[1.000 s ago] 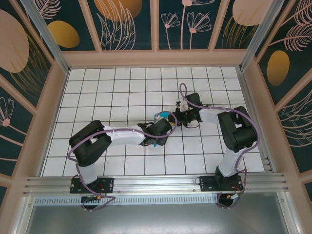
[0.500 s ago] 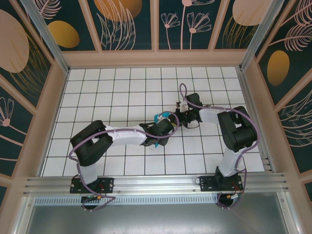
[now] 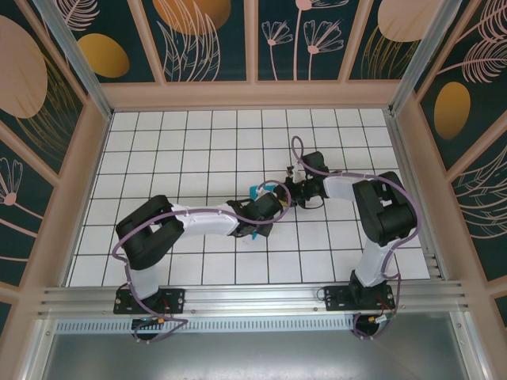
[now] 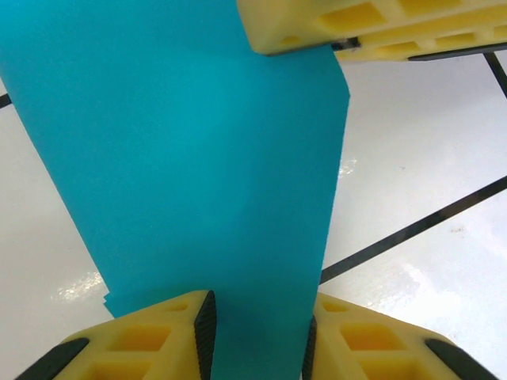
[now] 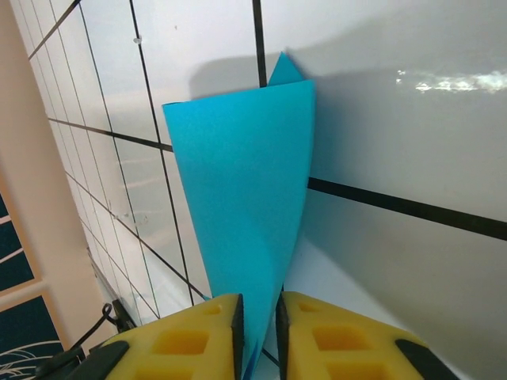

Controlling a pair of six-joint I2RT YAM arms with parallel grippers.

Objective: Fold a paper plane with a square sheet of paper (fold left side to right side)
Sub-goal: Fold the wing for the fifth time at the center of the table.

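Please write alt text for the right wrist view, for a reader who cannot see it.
The right claw, with yellow fingers, is slightly open around a folded sheet of cyan-blue paper that rises away from the camera over the white grid table.

The cyan-blue paper [image 4: 198,158] is folded into a long, narrowing strip, plain and unmarked, and it runs between my left fingers [image 4: 158,336] at one end and my right fingers [image 5: 186,336] at the other. From my right fingers it widens away to a squared-off end with a small corner poking past it. Its flat layers lie low over the bench [image 5: 380,103].
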